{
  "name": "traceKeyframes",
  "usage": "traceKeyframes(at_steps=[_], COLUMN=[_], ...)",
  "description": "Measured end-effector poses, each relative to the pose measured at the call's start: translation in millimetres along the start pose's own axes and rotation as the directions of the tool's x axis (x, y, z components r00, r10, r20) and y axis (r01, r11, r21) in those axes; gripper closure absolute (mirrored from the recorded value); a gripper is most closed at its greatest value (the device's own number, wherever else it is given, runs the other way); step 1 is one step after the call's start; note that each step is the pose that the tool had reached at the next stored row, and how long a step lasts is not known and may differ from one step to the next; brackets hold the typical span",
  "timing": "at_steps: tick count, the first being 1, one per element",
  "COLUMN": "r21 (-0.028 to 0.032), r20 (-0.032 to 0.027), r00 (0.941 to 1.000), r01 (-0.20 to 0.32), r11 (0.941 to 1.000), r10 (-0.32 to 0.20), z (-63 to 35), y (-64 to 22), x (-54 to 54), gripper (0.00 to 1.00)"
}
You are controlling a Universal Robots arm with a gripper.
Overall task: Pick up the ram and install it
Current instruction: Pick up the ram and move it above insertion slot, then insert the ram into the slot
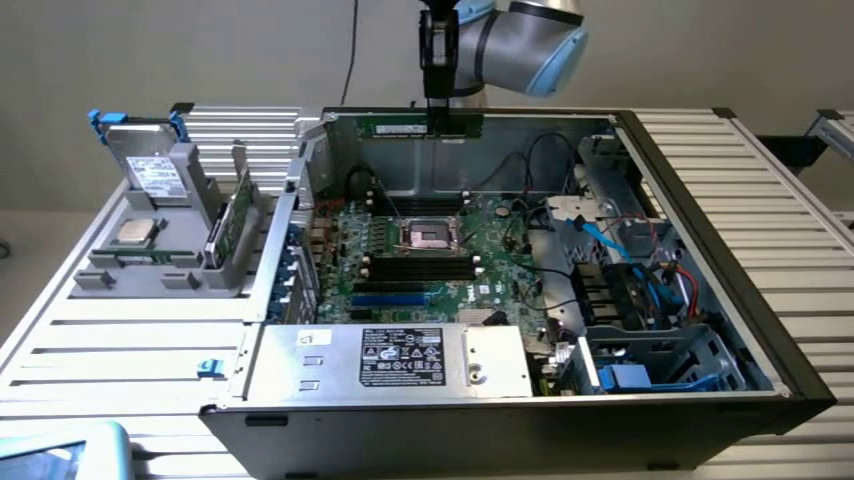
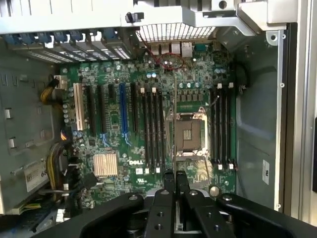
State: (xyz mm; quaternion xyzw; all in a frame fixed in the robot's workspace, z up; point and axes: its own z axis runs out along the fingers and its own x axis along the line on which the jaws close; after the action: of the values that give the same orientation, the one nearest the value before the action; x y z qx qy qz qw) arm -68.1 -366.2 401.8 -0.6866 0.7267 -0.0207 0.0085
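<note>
The ram [image 1: 400, 126], a long green stick with a white label, hangs level above the far side of the open computer case [image 1: 694, 200]. My gripper [image 1: 437, 108] comes down from above and is shut on the stick's upper edge. In the wrist view the two fingertips [image 2: 168, 179] are pressed close together, with the stick seen edge-on between them. Below lies the green motherboard [image 2: 114, 188]. Its black memory slots [image 2: 153, 129] flank the bare processor socket [image 2: 189, 134], which also shows in the exterior view [image 1: 430, 235] with the memory slots [image 1: 420, 266] in front of it.
A grey rack [image 1: 160, 270] at the exterior view's left holds a grey drive with blue tabs [image 1: 150, 165], a silver processor chip [image 1: 134, 232] and an upright green board [image 1: 235, 222]. The power supply [image 1: 387, 358] fills the case front. Cables and drive bays [image 1: 641, 290] crowd the right.
</note>
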Motion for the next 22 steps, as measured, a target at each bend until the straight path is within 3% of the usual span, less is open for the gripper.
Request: traceKeyframes(at_steps=[15,19,22], r21=[0.0002,0.0007,0.0006], r20=[0.0001,0.0007,-0.0086], r00=[1.0000,0.9995,0.9988], r01=[0.000,0.031,0.047], r11=[1.0000,0.9995,0.9989], r10=[0.000,-0.031,-0.047], z=[0.0,0.9,2.5], y=[0.3,0.4,0.5], x=[0.0,0.0,0.0], gripper=[0.87,0.87,0.87])
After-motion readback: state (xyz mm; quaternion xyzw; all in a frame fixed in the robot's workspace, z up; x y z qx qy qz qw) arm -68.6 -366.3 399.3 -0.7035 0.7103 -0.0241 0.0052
